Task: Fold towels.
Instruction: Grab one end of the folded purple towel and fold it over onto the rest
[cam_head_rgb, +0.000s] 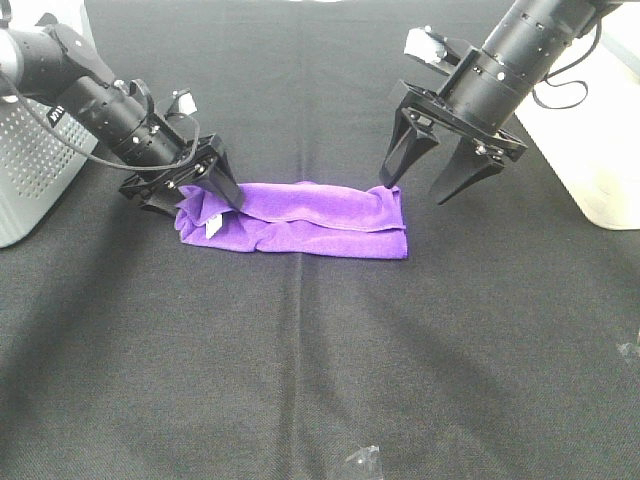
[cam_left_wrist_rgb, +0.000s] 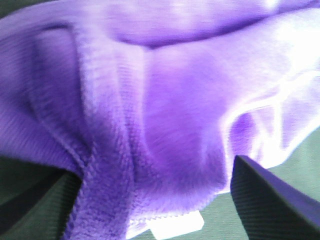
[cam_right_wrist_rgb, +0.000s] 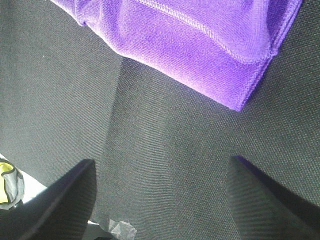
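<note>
The purple towel (cam_head_rgb: 300, 215) lies on the black table (cam_head_rgb: 320, 360) folded into a long strip, with its white tag (cam_head_rgb: 212, 228) at the left end. My left gripper (cam_head_rgb: 195, 195) is low at that left end, its jaws spread around the cloth. In the left wrist view the towel (cam_left_wrist_rgb: 165, 110) fills the frame with the tag (cam_left_wrist_rgb: 177, 227) at the edge; one finger (cam_left_wrist_rgb: 270, 205) shows and the other is partly hidden. My right gripper (cam_head_rgb: 412, 192) is open and empty just above the towel's right end. The right wrist view shows the towel's corner (cam_right_wrist_rgb: 210, 50) beyond the open gripper (cam_right_wrist_rgb: 161, 161).
A white perforated basket (cam_head_rgb: 30, 170) stands at the left edge and a white bin (cam_head_rgb: 590, 150) at the right edge. Small clear plastic scraps lie near the front edge (cam_head_rgb: 362, 462) and at the far right (cam_head_rgb: 630, 350).
</note>
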